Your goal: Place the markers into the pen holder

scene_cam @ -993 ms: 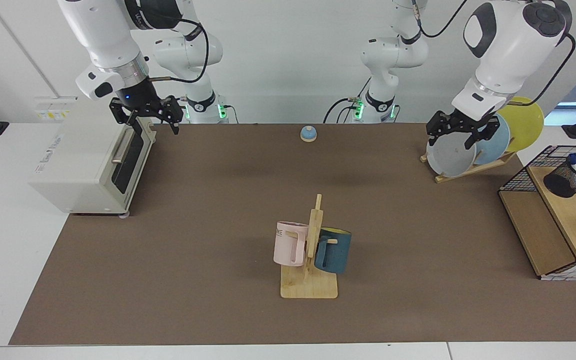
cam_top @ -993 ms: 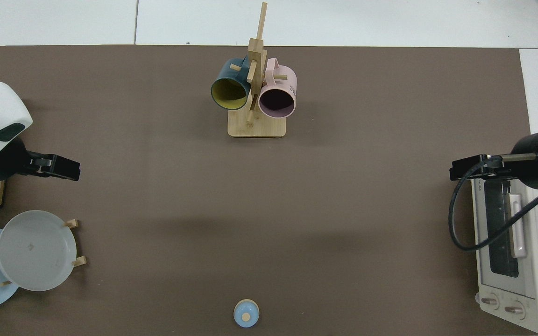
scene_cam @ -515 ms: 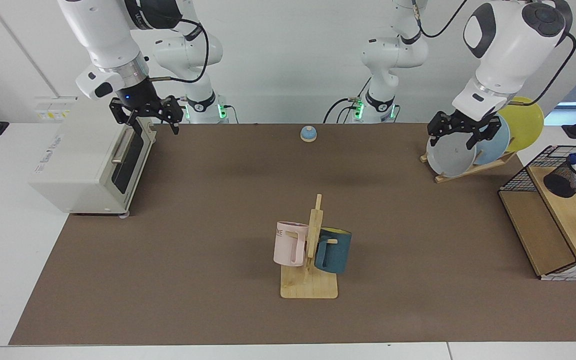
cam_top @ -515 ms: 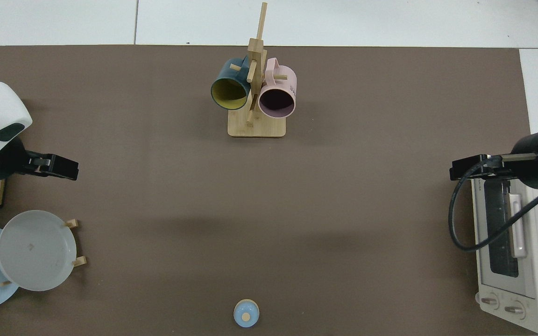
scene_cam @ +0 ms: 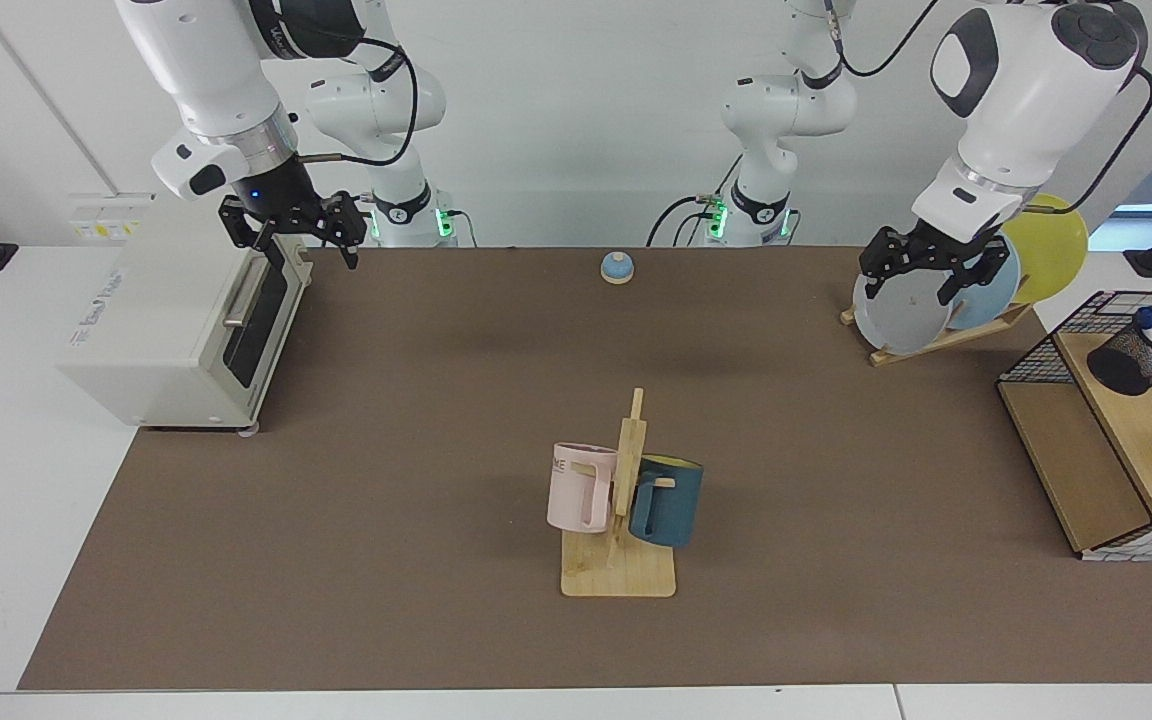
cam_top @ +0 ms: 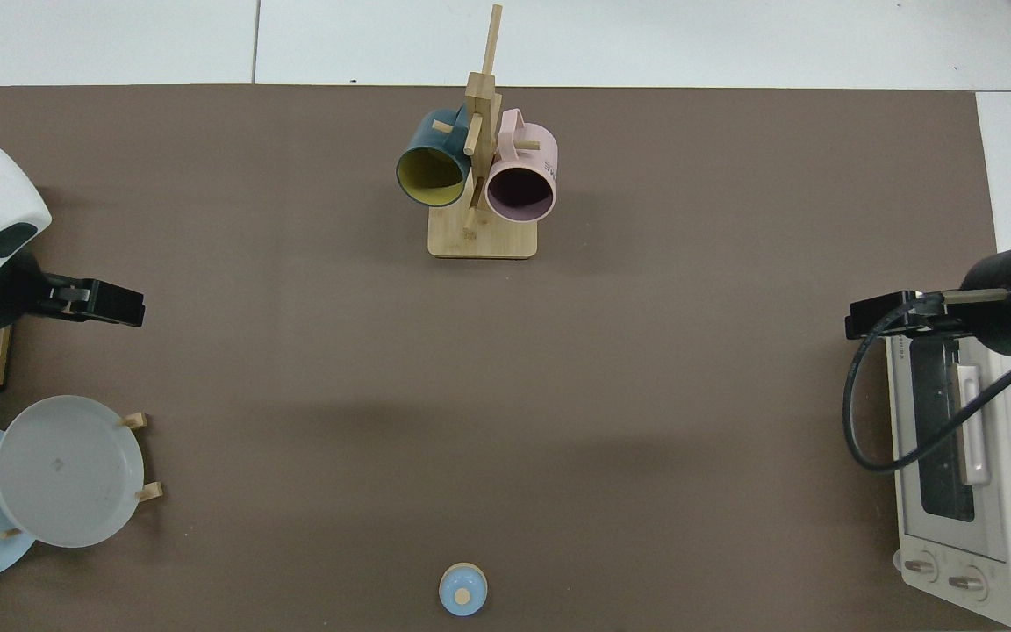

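One marker (scene_cam: 1145, 322) already stands in the pen holder (scene_cam: 1147, 351) on the wire rack (scene_cam: 1106, 430), so my left gripper (scene_cam: 919, 280), open and empty above the plates (scene_cam: 904, 312), only needs to retreat, while my right gripper (scene_cam: 301, 232) waits open by the toaster oven (scene_cam: 176, 330).

Plain white wall (scene_cam: 556, 120) behind a white table (scene_cam: 6, 500) (brown mat (scene_cam: 456, 420) across its top), evenly lit.

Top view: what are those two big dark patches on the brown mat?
Top view: soft shadows on the mat, probably cast by the arms. Facing view: same dim patches near the bell; left claw hangs near the plates, right claw by the oven.
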`<action>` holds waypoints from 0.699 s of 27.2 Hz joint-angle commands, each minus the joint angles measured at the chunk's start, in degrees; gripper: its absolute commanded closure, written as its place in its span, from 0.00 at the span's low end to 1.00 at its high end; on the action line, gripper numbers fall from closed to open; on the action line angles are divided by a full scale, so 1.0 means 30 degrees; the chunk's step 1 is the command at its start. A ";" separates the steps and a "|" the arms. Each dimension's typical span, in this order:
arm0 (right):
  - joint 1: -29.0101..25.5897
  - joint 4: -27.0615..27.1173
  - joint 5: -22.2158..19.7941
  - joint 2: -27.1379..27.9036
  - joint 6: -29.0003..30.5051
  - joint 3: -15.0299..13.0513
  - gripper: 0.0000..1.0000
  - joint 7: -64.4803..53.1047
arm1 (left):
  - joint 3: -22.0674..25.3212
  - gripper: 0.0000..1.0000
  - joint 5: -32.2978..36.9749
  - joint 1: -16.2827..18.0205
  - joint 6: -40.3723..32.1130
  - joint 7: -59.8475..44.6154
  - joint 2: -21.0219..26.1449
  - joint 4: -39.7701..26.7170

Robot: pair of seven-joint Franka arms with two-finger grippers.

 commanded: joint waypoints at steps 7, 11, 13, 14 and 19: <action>-0.0374 0.0280 0.0378 0.0153 -0.0145 0.0191 0.00 0.0159 | 0.0054 0.00 -0.0182 -0.0563 -0.0836 -0.1992 -0.0693 -0.0188; -0.0374 0.0280 0.0349 0.0153 -0.0145 0.0191 0.00 0.0159 | 0.0054 0.00 -0.0182 -0.0651 -0.0661 -0.1642 -0.0693 -0.0188; -0.0374 0.0309 0.0349 0.0153 -0.0145 0.0191 0.00 0.0159 | 0.0083 0.00 -0.0182 -0.0651 -0.0543 -0.1613 -0.0664 -0.0159; -0.0374 0.0280 0.0349 0.0153 -0.0145 0.0191 0.00 0.0159 | 0.0054 0.00 -0.0182 -0.0651 -0.0543 -0.1584 -0.0664 -0.0130; -0.0374 0.0280 0.0349 0.0153 -0.0145 0.0191 0.00 0.0159 | 0.0083 0.00 -0.0153 -0.0651 -0.0543 -0.1613 -0.0635 -0.0101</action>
